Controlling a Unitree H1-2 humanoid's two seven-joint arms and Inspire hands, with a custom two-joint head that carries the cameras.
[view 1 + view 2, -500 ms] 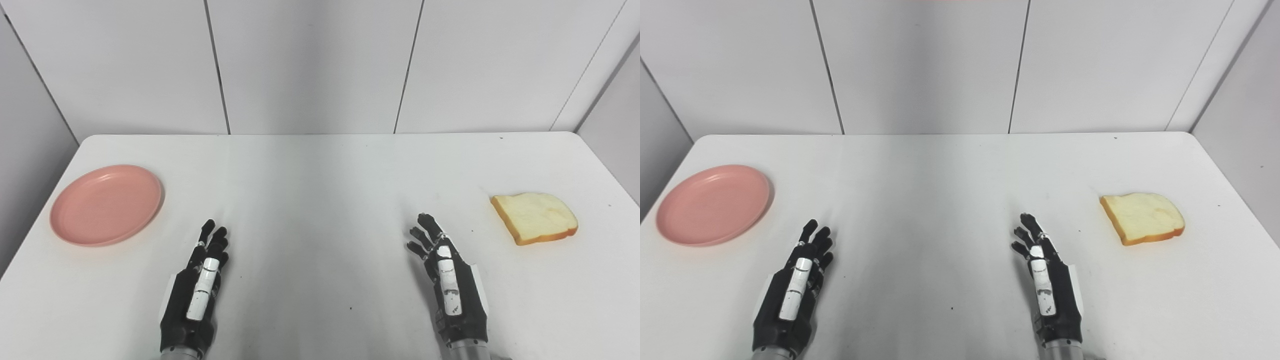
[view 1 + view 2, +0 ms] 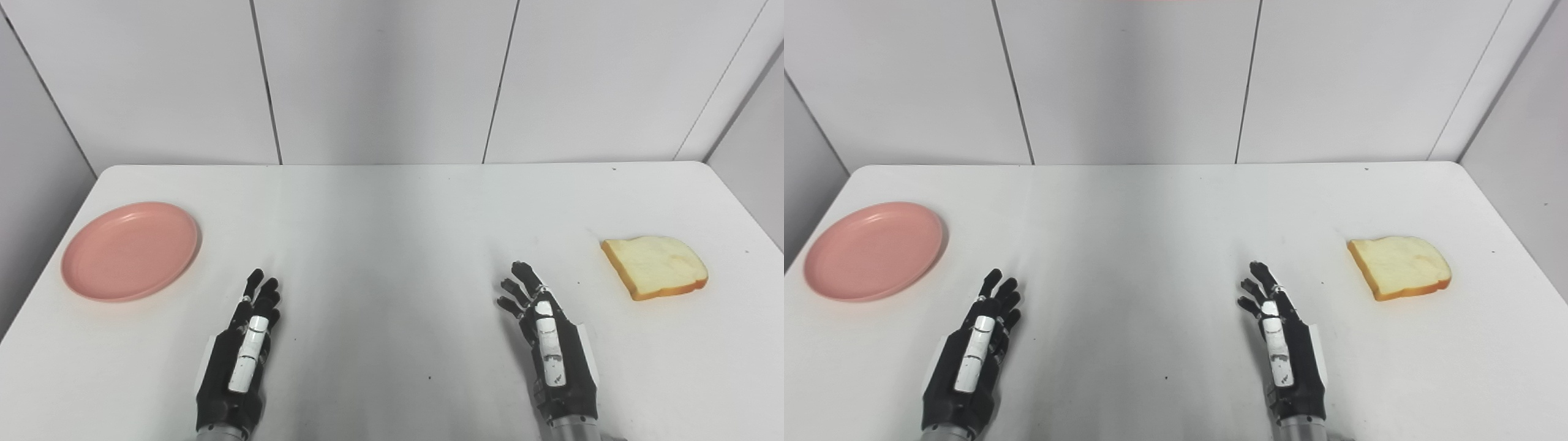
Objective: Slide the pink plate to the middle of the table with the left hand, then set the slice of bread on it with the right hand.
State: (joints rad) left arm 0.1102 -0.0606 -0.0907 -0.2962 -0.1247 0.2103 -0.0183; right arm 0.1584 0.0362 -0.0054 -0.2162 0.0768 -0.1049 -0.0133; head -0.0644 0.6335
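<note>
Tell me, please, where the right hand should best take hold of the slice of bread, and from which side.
The bread lies flat on the table, so probably grip its near left crust edge, the side facing the right hand. Come in low from the left with open fingers, thumb above and fingers sliding under the edge. Nothing stands between hand and slice.

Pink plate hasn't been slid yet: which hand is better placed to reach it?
Left. The pink plate sits at the table's left side, just ahead and outboard of the open left hand. The right hand is across the table, nearer the slice of bread.
</note>
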